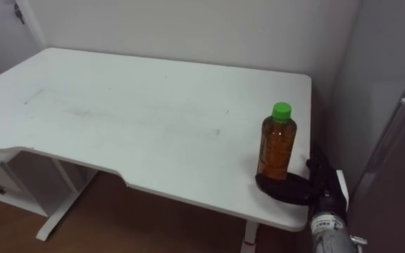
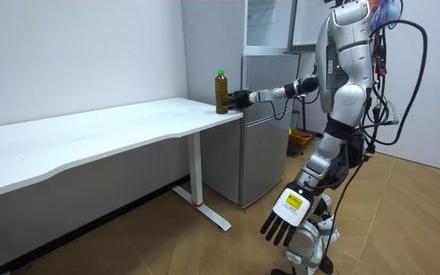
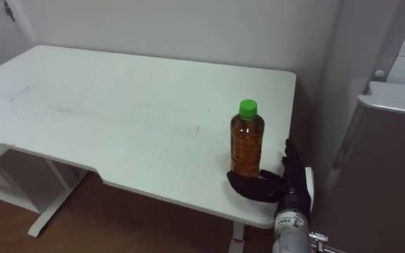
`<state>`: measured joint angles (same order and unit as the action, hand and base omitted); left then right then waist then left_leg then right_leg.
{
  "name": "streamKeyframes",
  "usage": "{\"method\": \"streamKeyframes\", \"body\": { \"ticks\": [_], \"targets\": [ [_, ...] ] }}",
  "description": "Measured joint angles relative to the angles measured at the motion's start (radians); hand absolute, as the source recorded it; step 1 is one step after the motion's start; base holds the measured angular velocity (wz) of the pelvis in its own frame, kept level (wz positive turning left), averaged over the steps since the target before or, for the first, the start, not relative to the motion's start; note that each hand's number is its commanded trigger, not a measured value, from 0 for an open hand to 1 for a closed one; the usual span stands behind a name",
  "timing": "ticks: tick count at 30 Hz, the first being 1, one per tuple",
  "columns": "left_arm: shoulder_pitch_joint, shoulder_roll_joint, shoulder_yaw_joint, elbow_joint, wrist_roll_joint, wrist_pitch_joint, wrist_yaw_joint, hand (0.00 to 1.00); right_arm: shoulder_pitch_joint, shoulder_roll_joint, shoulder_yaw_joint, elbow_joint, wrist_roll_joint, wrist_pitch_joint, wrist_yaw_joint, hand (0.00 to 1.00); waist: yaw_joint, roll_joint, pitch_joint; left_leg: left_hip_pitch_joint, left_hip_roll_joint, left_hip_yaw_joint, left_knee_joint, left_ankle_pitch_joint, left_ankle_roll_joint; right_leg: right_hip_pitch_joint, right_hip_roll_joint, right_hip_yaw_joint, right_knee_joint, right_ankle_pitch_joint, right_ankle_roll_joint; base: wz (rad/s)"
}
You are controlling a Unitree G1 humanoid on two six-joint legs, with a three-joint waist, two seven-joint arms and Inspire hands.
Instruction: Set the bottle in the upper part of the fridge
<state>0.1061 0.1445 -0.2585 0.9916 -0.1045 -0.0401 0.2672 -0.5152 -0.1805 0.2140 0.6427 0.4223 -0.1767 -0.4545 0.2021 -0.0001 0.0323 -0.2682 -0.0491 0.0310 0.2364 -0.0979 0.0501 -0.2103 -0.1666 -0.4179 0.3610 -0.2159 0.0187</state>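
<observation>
A clear bottle (image 1: 278,144) of amber drink with a green cap stands upright on the white table (image 1: 139,112), near its front right corner. My right hand (image 1: 295,187) lies at the bottle's foot. Its thumb reaches across in front of the base and its fingers (image 1: 320,167) stand straight just right of the bottle, not curled round it. In the room view the bottle (image 2: 221,92) is at the table's end, with my right arm stretched out to it from beside the fridge (image 2: 270,122). My left hand (image 2: 285,221) hangs low by my leg with straight fingers.
The grey fridge (image 1: 399,176) stands close to the table's right edge, leaving a narrow gap that holds my right forearm. In the room view its upper compartment (image 2: 270,23) is above the grey lower door. A wall runs behind the table. Wooden floor lies below.
</observation>
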Motion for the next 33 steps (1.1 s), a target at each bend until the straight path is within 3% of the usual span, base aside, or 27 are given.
{"method": "streamKeyframes", "body": {
  "ticks": [12,18,25,33],
  "targets": [
    [-0.005,0.005,-0.019,0.001,0.010,-0.006,-0.033,0.00,-0.029,-0.006,0.041,0.009,-0.078,-0.003,0.024,0.00,0.028,0.006,0.0009,0.001,-0.001,0.011,0.001,0.002,-0.003,-0.021,-0.021,0.003,0.039,-0.021,-0.008,-0.01],
    [-0.005,0.009,-0.021,0.000,0.010,-0.007,-0.044,0.00,-0.037,0.026,0.048,-0.112,-0.138,0.006,0.024,0.00,0.028,0.004,0.0004,0.000,-0.007,0.011,-0.002,0.003,-0.004,-0.032,-0.024,0.006,0.057,-0.030,-0.007,0.01],
    [-0.011,0.012,-0.019,0.011,0.008,-0.007,-0.043,0.00,-0.044,0.060,0.049,-0.135,-0.192,0.019,0.029,0.00,0.033,-0.011,-0.0004,0.005,-0.010,0.012,-0.004,0.004,-0.002,-0.031,-0.030,0.006,0.069,-0.030,-0.006,0.00],
    [-0.012,0.012,-0.010,0.011,0.008,-0.006,-0.043,0.00,-0.044,0.066,0.048,-0.136,-0.193,0.027,0.030,0.00,0.051,-0.025,0.0020,0.007,-0.013,0.018,0.001,0.007,0.003,-0.026,-0.035,0.003,0.069,-0.030,-0.005,0.00]
  ]
}}
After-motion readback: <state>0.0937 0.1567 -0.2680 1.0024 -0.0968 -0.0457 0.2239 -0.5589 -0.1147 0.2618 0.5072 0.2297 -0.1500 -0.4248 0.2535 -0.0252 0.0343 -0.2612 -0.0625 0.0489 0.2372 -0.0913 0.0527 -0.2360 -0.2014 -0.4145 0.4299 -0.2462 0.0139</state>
